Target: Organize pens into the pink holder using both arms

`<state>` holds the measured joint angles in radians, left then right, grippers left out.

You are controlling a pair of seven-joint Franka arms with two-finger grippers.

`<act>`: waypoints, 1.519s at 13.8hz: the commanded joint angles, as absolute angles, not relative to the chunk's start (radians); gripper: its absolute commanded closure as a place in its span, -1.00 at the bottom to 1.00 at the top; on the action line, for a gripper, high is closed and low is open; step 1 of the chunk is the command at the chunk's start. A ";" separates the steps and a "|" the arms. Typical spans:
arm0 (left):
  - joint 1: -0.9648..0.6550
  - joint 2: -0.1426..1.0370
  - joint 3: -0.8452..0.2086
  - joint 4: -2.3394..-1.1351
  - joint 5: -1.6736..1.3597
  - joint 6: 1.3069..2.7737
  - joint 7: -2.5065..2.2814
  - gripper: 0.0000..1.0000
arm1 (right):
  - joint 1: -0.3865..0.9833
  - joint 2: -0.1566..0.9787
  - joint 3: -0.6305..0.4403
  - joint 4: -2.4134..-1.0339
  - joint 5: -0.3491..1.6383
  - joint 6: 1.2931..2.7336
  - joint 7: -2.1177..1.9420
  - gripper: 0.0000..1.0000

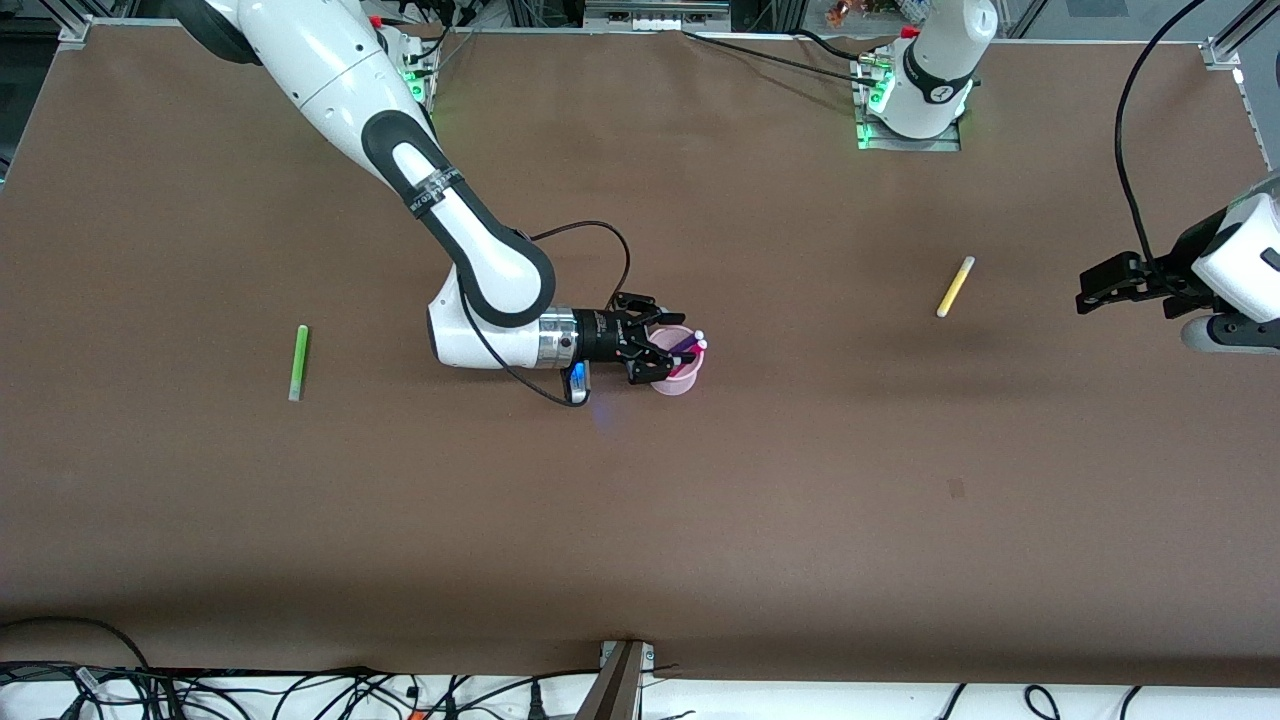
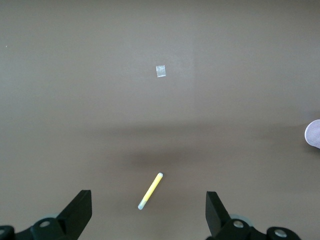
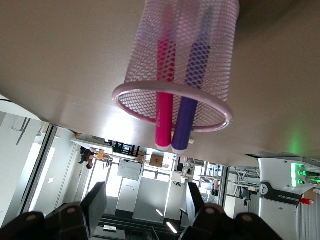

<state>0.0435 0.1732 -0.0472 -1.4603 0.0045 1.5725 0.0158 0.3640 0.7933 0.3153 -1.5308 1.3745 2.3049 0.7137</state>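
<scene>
In the front view the right gripper (image 1: 668, 352), jaws apart, sits level beside the pale-pink mesh round holder (image 1: 676, 380), mid-table, with the magenta pen (image 1: 690, 355) and purple pen (image 1: 684, 345) inside it; half the job looks done. The thin green pen (image 1: 298, 362) lies toward the right arm's end of the table. The left gripper (image 1: 1090, 293) hovers by the slim yellow pen (image 1: 955, 286)

The left wrist view shows its fingers (image 2: 80, 210) spread over that pen (image 2: 150, 190); descending on it seems next

The right wrist view shows both pens (image 3: 165, 95) leaning in the holder (image 3: 172, 107), its fingers (image 3: 95, 205) empty

In the front view the right end effector (image 1: 655, 352) overlaps part of the pink holder (image 1: 678, 381), hiding the lower parts of the magenta pen (image 1: 697, 346) and purple pen (image 1: 684, 344). The left arm (image 1: 1235, 275) is cut off by the frame's edge.
</scene>
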 commanded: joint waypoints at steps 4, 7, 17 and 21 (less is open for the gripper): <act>0.046 0.175 -0.055 -1.445 0.031 1.563 0.014 -1.00 | 0.325 0.732 0.301 -1.486 1.133 2.232 0.707 -0.98; 0.044 0.175 -0.055 -1.445 0.031 1.563 0.014 -1.00 | 0.322 0.629 0.211 -1.489 0.954 2.105 0.690 -0.99; 0.043 0.178 -0.055 -1.448 0.031 1.563 0.012 -1.00 | 0.324 0.258 -0.037 -1.566 0.335 1.750 0.520 -0.99; 0.043 0.179 -0.055 -1.447 0.031 1.563 0.012 -1.00 | 0.203 0.138 -0.052 -1.569 0.224 1.588 0.252 -0.99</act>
<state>0.0432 0.1766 -0.0488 -1.4608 0.0045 1.5725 0.0157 0.2708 0.2184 -0.0577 -1.5174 0.2465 1.6295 0.3785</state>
